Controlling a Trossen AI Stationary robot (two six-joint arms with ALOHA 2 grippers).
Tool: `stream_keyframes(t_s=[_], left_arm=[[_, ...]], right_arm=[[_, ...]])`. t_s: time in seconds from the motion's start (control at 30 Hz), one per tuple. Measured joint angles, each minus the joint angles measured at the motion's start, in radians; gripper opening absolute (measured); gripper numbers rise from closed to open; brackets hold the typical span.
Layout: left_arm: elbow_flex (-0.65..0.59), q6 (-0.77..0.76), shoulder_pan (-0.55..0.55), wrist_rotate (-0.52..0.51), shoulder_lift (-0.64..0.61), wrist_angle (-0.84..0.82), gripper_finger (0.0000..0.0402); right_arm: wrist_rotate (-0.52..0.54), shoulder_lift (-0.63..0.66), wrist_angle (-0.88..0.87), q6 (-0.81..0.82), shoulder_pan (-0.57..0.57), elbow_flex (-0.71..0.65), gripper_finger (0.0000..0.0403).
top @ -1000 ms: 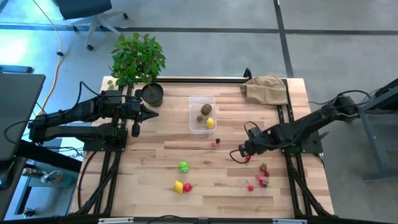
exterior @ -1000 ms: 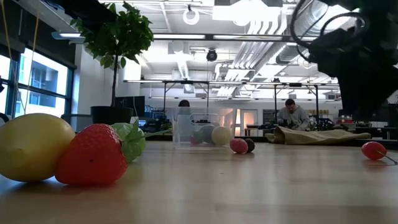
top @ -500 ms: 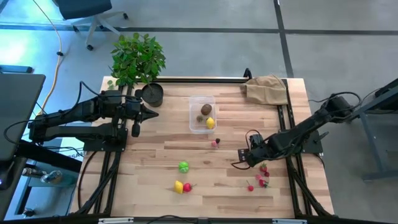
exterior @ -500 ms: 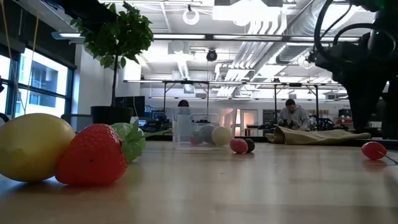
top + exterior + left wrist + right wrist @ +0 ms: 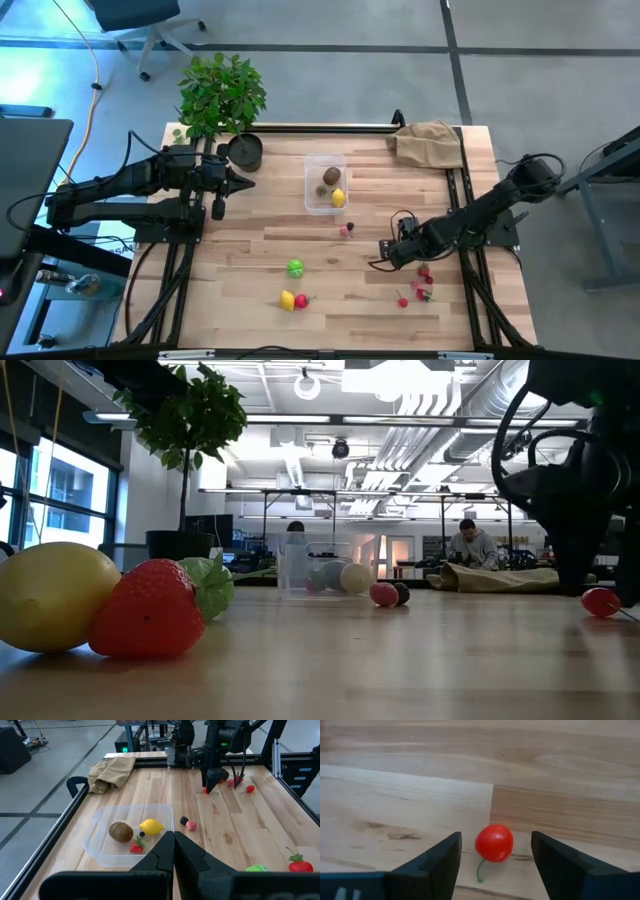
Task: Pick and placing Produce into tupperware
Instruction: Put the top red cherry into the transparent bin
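The right tool [image 5: 495, 865] is hanging low over the tabletop [image 5: 250, 250], fingers spread wide, a red cherry [image 5: 494, 842] lying between them untouched; bare wood is lying ahead; the tupperware [image 5: 325, 183] is sitting well apart; the left tool [image 5: 243, 181] is waiting closed beside it.

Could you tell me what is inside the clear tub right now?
The clear tub holds a brown kiwi, a yellow lemon and a red strawberry. The left gripper's shut fingers cover its near corner, so anything there is hidden.
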State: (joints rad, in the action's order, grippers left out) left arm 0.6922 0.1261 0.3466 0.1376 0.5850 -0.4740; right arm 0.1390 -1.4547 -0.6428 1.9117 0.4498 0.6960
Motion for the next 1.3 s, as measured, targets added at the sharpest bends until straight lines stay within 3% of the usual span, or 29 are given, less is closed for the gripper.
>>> stream_keyframes(t_s=[0.43, 1.03, 1.3], left_arm=[[0.000, 0.000, 0.000, 0.000, 0.000, 0.000, 0.0001], [0.000, 0.000, 0.000, 0.000, 0.000, 0.000, 0.0001], [0.000, 0.000, 0.000, 0.000, 0.000, 0.000, 0.0001]], right_arm=[[0.010, -0.066, 0.027, 0.000, 0.000, 0.004, 0.0224], [0.002, -0.068, 0.012, -0.035, 0.003, 0.005, 0.0110], [0.030, -0.073, -0.014, -0.089, -0.006, 0.068, 0.0097]])
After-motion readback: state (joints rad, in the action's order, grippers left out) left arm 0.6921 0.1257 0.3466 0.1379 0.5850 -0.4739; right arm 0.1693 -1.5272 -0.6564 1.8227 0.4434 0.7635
